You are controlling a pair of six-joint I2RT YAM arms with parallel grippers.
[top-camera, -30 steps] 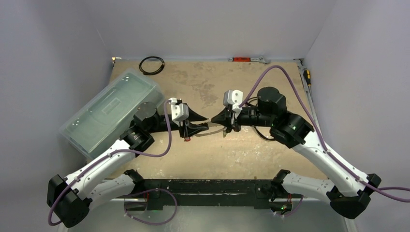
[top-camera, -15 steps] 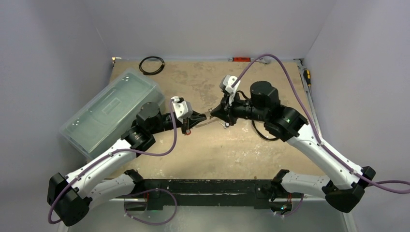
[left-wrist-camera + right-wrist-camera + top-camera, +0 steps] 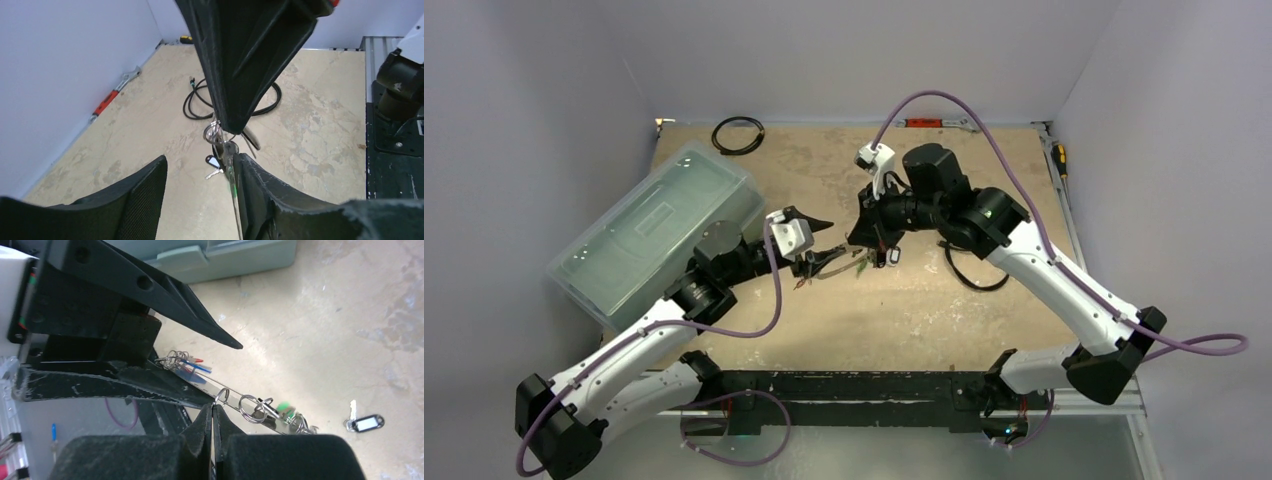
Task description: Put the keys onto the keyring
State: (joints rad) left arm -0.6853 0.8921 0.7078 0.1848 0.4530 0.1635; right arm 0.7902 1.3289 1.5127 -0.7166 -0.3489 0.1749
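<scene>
The keyring [image 3: 235,401] shows as a thin shiny band carrying several keys with blue and red tags [image 3: 192,365] and a green tag [image 3: 284,406]. My right gripper [image 3: 212,407] is shut on its edge, beside a small split ring [image 3: 222,395]. From above, the keyring [image 3: 834,268] hangs between both grippers above the table. My left gripper [image 3: 200,160] is open. The keyring's edge [image 3: 233,200] runs along the inner face of its right finger [image 3: 270,195]. One key with a white tag [image 3: 365,423] lies loose on the table below.
A clear lidded plastic box [image 3: 654,230] sits at the left. A black coiled cable ring [image 3: 737,134] lies at the far edge and a loose black cable [image 3: 969,275] under the right arm. A red-handled wrench [image 3: 929,123] and a screwdriver [image 3: 1059,155] lie along the walls.
My right arm has swung left and away with its wrist turning, carrying the keyring. The left gripper closed, then opened wide and drew back slightly toward the box.
</scene>
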